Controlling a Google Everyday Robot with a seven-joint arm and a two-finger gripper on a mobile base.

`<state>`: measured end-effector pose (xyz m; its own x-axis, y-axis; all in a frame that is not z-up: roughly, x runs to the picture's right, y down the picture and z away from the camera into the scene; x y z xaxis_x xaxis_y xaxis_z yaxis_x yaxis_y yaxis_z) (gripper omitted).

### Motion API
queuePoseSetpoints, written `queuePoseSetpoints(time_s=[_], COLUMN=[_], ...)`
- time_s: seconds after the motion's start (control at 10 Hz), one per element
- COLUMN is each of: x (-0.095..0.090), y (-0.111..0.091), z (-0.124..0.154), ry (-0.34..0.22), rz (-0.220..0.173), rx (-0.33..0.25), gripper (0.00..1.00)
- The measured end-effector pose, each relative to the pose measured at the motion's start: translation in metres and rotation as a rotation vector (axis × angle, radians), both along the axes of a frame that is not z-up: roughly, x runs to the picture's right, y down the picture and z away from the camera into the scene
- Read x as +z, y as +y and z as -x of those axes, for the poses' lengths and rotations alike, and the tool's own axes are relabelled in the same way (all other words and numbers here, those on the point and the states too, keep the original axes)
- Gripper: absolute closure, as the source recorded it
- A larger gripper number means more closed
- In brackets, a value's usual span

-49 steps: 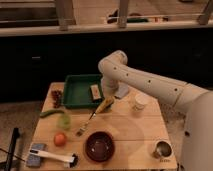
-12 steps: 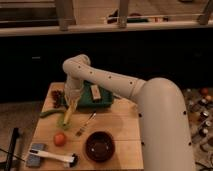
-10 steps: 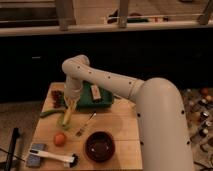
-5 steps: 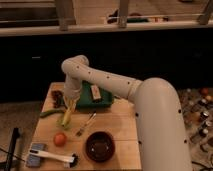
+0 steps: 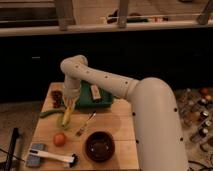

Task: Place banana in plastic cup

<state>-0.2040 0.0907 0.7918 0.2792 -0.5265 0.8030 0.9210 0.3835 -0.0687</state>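
My gripper [image 5: 69, 103] hangs at the left side of the wooden table [image 5: 117, 125], pointing down from the wrist. The yellow banana [image 5: 66, 115] stands nearly upright right below it, its top end between the fingers. The banana's lower end is at the spot of the pale yellow-green plastic cup [image 5: 65, 123]. The cup blends with the banana, so I cannot tell how deep the banana sits in it.
A green tray [image 5: 102, 101] holding a brown item [image 5: 95, 92] stands behind the gripper. Also on the table are a dark-green vegetable [image 5: 50, 113], a fork [image 5: 86, 124], an orange fruit [image 5: 60, 138], a dark bowl [image 5: 100, 146] and a white-handled tool [image 5: 50, 156]. My arm [image 5: 150, 115] covers the right side.
Since 4.9 s ago the arm swung from the tray to the left with the banana, over the cup. In the last second it has hardly moved.
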Motion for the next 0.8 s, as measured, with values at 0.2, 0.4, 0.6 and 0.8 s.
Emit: queuePoseSetpoints(time_s=[0.2, 0.4, 0.6, 0.8], x=[0.000, 0.000, -0.001, -0.004], y=[0.000, 0.001, 0.003, 0.007], z=[0.003, 0.009, 0.011, 0.015], ry=[-0.004, -0.018, -0.023, -0.030], rz=[0.003, 0.002, 0.000, -0.002], rx=[-0.024, -0.047, -0.070, -0.088], gripper=[1.00, 1.00, 1.00, 1.00])
